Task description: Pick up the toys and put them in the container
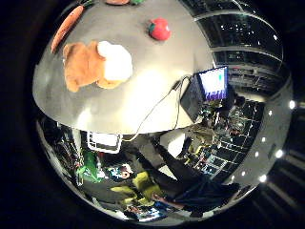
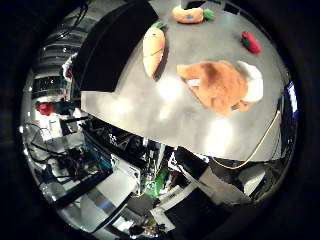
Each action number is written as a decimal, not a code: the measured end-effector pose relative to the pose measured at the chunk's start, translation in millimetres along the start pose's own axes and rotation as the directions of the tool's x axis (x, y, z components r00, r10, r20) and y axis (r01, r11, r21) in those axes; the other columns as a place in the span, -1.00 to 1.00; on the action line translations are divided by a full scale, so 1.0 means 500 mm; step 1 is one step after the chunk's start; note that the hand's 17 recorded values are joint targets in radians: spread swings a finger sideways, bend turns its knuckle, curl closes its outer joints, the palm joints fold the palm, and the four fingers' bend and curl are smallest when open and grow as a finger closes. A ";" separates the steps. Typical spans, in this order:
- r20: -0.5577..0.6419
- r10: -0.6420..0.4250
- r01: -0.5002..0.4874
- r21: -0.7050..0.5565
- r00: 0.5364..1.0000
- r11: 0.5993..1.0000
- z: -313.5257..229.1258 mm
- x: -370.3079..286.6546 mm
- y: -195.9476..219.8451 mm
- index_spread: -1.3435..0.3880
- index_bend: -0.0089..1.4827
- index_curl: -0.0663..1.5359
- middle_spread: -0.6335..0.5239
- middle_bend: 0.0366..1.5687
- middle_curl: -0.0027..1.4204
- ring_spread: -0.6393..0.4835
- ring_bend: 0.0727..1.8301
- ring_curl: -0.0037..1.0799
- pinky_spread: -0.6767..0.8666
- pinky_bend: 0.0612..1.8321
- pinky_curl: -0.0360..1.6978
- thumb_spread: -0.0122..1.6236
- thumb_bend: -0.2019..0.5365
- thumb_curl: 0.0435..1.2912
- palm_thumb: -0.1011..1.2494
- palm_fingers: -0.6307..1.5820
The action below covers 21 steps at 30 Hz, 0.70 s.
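Toys lie scattered on the grey tabletop (image 2: 165, 107), none of them lifted. The largest, a brown and white plush animal (image 2: 222, 85), lies flat near the tabletop's middle, its long axis running from its brown body to its white end, which points toward the small red plush strawberry (image 2: 251, 42) at about two o'clock from it. A long orange plush carrot with a green top (image 2: 153, 46) lies at roughly ten o'clock from the animal, just beside the black rectangular container (image 2: 112, 47), its green end pointing away from the tabletop's near edge. A second, shorter orange plush carrot (image 2: 189, 14) lies near the far edge, well apart from the animal. No fingers show, so their state cannot be told.
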<state>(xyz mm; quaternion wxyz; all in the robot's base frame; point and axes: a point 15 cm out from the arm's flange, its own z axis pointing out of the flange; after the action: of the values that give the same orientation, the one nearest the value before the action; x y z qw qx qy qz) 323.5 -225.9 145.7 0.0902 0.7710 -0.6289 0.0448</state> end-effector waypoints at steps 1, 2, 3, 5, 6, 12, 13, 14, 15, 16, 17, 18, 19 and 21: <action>0.007 -0.004 0.004 -0.005 1.000 1.000 0.012 -0.003 -0.002 0.12 -0.79 -0.64 0.18 -0.80 -0.56 0.45 -0.75 -0.48 0.36 -0.55 -0.59 0.19 -0.53 -0.54 0.17 -0.44; 0.012 -0.004 0.004 -0.008 1.000 1.000 0.024 -0.004 -0.006 0.12 -0.79 -0.64 0.18 -0.80 -0.56 0.45 -0.75 -0.48 0.36 -0.55 -0.59 0.19 -0.53 -0.54 0.17 -0.44; 0.021 -0.009 0.010 -0.013 1.000 1.000 0.040 -0.008 -0.009 0.12 -0.79 -0.64 0.18 -0.79 -0.55 0.45 -0.75 -0.48 0.36 -0.55 -0.59 0.19 -0.53 -0.54 0.17 -0.44; 0.032 -0.016 0.017 -0.021 0.999 1.000 0.063 -0.010 -0.015 0.12 -0.79 -0.63 0.18 -0.79 -0.55 0.45 -0.75 -0.48 0.36 -0.55 -0.59 0.18 -0.53 -0.54 0.16 -0.44; 0.040 -0.019 0.020 -0.027 0.999 0.999 0.076 -0.013 -0.017 0.13 -0.79 -0.63 0.17 -0.79 -0.55 0.44 -0.75 -0.48 0.36 -0.55 -0.59 0.18 -0.53 -0.54 0.16 -0.43; 0.051 -0.020 0.021 -0.031 0.999 0.999 0.117 0.002 -0.034 0.11 -0.76 -0.60 0.09 -0.76 -0.53 0.35 -0.76 -0.49 0.31 -0.60 -0.61 0.18 -0.52 -0.55 0.16 -0.34; 0.054 -0.020 0.021 -0.034 0.998 0.999 0.121 0.004 -0.036 0.11 -0.76 -0.60 0.08 -0.76 -0.53 0.33 -0.76 -0.50 0.31 -0.60 -0.61 0.18 -0.52 -0.55 0.16 -0.33; 0.056 -0.018 0.020 -0.036 0.998 0.999 0.125 0.007 -0.036 0.11 -0.75 -0.59 0.06 -0.75 -0.53 0.28 -0.75 -0.49 0.30 -0.60 -0.61 0.18 -0.52 -0.55 0.16 -0.30; 0.055 -0.014 0.016 -0.036 0.998 0.999 0.125 0.012 -0.035 0.10 -0.74 -0.59 0.02 -0.72 -0.53 0.20 -0.72 -0.50 0.26 -0.63 -0.63 0.18 -0.52 -0.55 0.16 -0.20; 0.057 -0.016 0.019 -0.037 0.998 0.999 0.127 0.014 -0.033 0.09 -0.73 -0.56 -0.02 -0.72 -0.52 0.13 -0.71 -0.49 0.24 -0.65 -0.63 0.17 -0.52 -0.54 0.17 -0.17; 0.057 -0.017 0.019 -0.037 0.998 0.999 0.128 0.017 -0.031 0.08 -0.76 -0.57 -0.07 -0.66 -0.51 0.05 -0.65 -0.48 0.19 -0.67 -0.64 0.17 -0.52 -0.54 0.18 -0.07; 0.058 -0.016 0.019 -0.037 0.998 0.999 0.128 0.021 -0.028 0.07 -0.78 -0.58 -0.13 -0.59 -0.50 -0.06 -0.54 -0.46 0.13 -0.69 -0.66 0.17 -0.52 -0.54 0.18 0.05; 0.058 -0.012 0.014 -0.038 0.998 0.999 0.128 0.025 -0.025 0.06 -0.78 -0.58 -0.14 -0.59 -0.49 -0.09 -0.53 -0.45 0.12 -0.69 -0.66 0.17 -0.52 -0.55 0.18 0.05; 0.058 -0.012 0.014 -0.040 0.998 0.999 0.128 0.028 -0.021 0.04 -0.75 -0.57 -0.22 -0.49 -0.46 -0.20 -0.43 -0.42 0.03 -0.72 -0.68 0.17 -0.52 -0.54 0.19 0.18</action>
<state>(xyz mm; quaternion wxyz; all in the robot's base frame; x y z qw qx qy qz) 333.8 -249.9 84.6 0.0878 0.7741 -0.6269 0.0093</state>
